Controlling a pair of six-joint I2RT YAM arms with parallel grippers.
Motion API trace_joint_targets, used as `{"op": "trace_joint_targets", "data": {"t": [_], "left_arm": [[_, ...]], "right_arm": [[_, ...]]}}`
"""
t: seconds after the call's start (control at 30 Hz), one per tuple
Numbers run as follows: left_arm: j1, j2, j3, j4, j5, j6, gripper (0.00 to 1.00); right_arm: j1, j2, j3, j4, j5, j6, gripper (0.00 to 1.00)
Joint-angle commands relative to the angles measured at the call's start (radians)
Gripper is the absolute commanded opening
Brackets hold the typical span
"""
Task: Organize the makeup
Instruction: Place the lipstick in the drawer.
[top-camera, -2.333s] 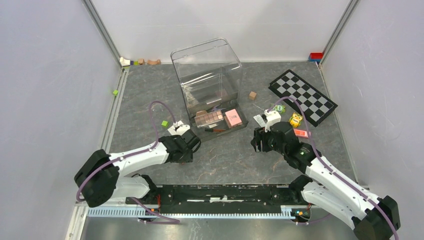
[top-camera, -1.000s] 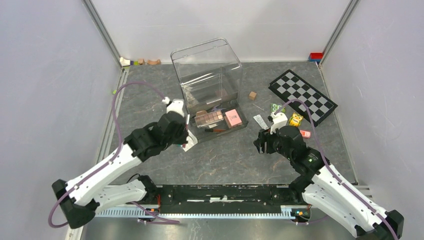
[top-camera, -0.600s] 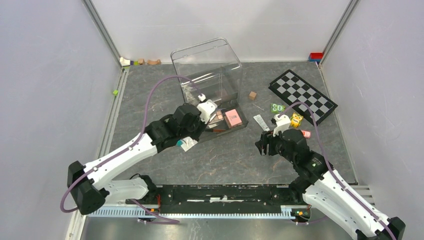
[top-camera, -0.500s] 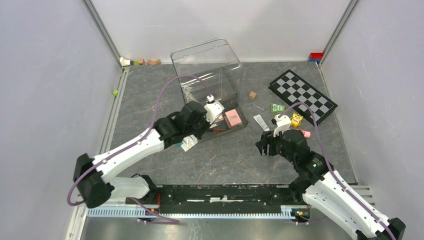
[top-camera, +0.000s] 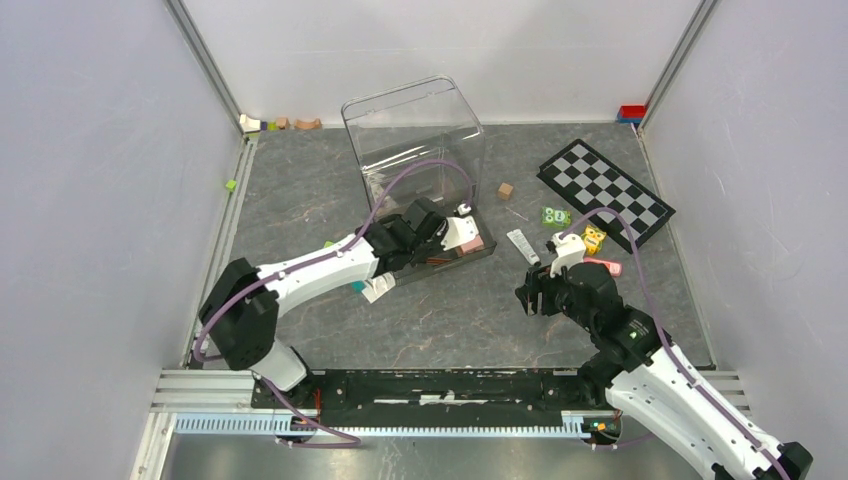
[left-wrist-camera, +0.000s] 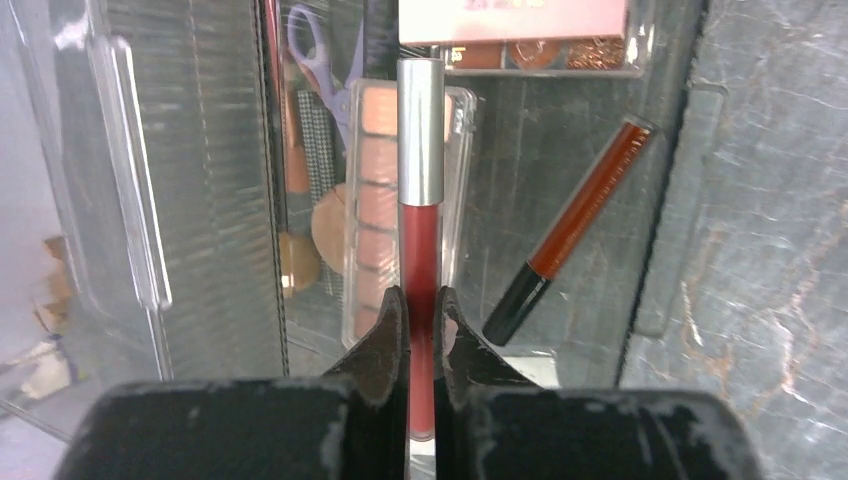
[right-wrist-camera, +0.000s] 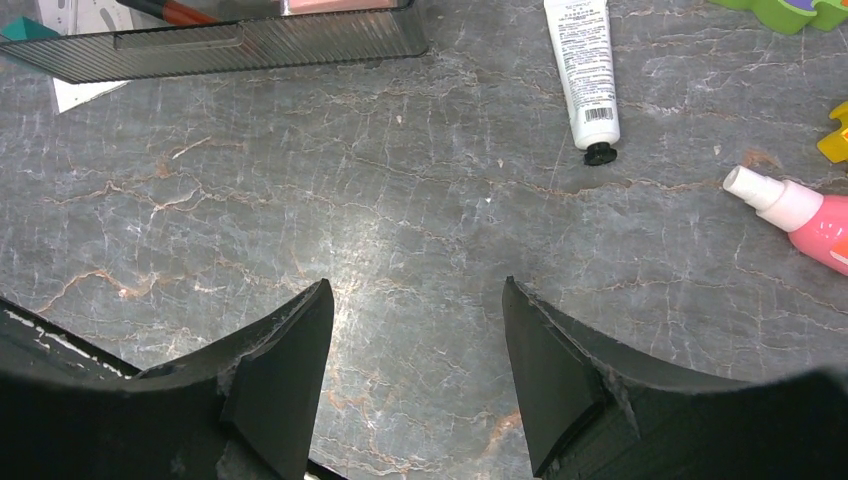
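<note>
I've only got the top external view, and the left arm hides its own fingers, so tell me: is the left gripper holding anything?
Observer: Yes, the left gripper is shut on a red lip gloss with a silver cap.
Operator: What's under it?
Observer: A peach eyeshadow palette in the clear drawer; a red-brown liner lies beside it.
Operator: And the right gripper?
Observer: Open, nothing between its fingers.
</note>
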Motion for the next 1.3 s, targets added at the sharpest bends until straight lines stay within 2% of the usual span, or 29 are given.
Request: {"op": "trace_joint_targets", "data": {"t": [0.0, 0.33, 0.53, 1.03, 1.27], "left_arm": [[-0.002, 0.064, 0.063, 0.079, -0.061, 0.163, 0.02], [0.03, 0.146, 0.092, 0.126, -0.101, 0.234, 0.02], [0.038, 0.174, 0.097, 0.14, -0.137, 0.261, 0.07], [0.047, 0.16, 0.093, 0.152, -0.151, 0.257, 0.34], [0.045, 0.114, 0.099, 0.125, -0.127, 0.227, 0.39]], "right_arm": [[0.003, -0.011, 0.0, -0.002, 0.016, 0.003, 0.69], [0.002, -0.026, -0.016, -0.002, 0.019, 0.011, 0.7], [0.003, -0.017, -0.015, -0.002, 0.02, 0.008, 0.7], [0.002, -0.019, -0.014, -0.007, 0.018, 0.006, 0.7], [0.003, -0.019, -0.013, -0.007, 0.018, 0.008, 0.7]]}}
